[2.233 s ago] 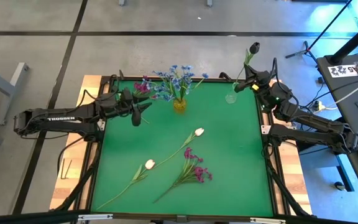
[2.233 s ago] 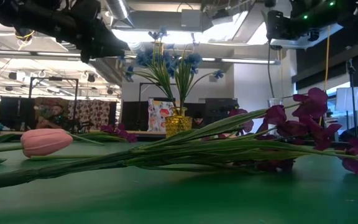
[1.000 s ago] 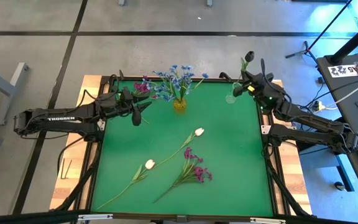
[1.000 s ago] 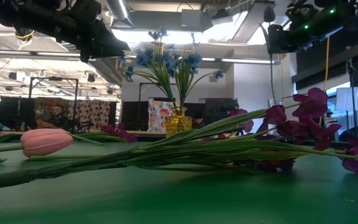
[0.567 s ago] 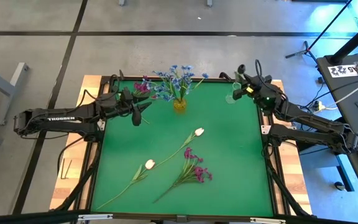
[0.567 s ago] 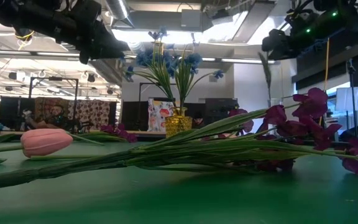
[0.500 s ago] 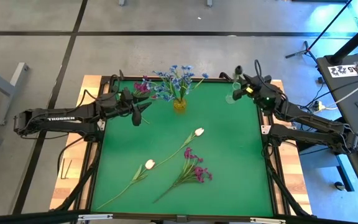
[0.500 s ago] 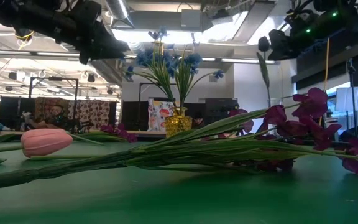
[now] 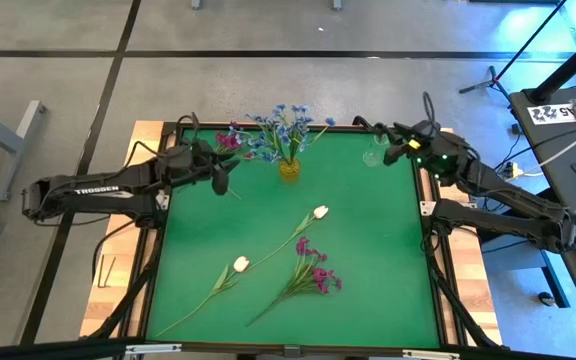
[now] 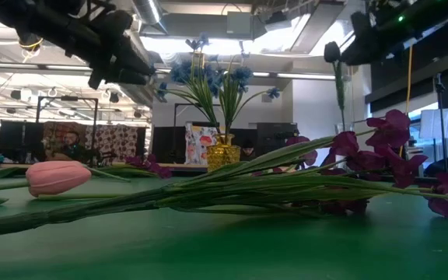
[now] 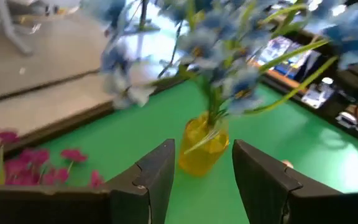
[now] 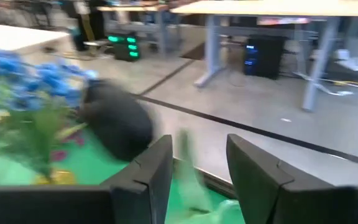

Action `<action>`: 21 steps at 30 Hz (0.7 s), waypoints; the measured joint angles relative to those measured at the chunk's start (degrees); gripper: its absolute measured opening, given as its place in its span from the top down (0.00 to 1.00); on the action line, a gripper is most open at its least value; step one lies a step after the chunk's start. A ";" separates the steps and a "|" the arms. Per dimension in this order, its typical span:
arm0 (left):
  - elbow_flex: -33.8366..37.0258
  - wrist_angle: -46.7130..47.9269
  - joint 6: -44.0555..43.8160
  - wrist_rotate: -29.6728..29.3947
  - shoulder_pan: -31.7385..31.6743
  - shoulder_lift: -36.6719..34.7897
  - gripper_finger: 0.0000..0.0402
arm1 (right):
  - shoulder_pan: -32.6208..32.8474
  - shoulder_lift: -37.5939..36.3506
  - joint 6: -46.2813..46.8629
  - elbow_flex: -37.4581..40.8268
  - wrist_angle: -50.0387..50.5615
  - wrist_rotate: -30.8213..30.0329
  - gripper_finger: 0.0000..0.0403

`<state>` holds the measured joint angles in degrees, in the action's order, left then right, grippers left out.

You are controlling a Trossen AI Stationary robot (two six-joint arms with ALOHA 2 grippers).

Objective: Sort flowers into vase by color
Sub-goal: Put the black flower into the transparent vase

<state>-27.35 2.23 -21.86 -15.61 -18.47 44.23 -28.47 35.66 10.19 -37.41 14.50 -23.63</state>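
On the green table (image 9: 368,250), two white tulips (image 9: 319,212) and two magenta sprays (image 9: 313,272) lie loose — blue flowers (image 9: 283,125) fill the yellow vase (image 9: 289,169). Both grippers, left gripper (image 9: 230,183) and right gripper (image 9: 388,148), hang parted, empty, at the far edge — a workshop beyond.

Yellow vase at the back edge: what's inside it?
The yellow vase holds only blue flowers, whose green stems fan out from its mouth. No magenta or white blooms show in it. The stem ends inside the vase are hidden in every view.
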 joint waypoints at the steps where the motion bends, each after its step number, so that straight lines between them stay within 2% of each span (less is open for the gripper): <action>1: -0.05 1.02 -0.74 0.02 -0.43 0.01 0.61 | 0.00 -0.35 0.07 -0.27 0.22 1.81 0.63; 5: -0.27 3.74 -4.19 -0.78 -2.79 0.00 0.61 | 0.00 -1.98 -0.10 -0.41 -0.37 8.98 0.63; 12: -0.25 17.89 -16.43 0.08 -6.00 1.33 0.61 | 0.00 -3.30 -1.53 -0.44 -4.71 22.37 0.63; 15: -0.25 19.92 -19.57 1.90 -6.53 1.90 0.61 | 0.00 -2.67 -3.13 -0.44 -7.43 23.94 0.63; 21: -0.25 19.87 -23.16 1.28 -6.55 2.06 0.61 | 0.00 1.11 -3.12 -0.41 -11.86 28.51 0.63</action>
<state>-27.59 22.10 -45.02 -14.33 -25.02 46.29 -28.47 36.77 7.08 -37.82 2.63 4.88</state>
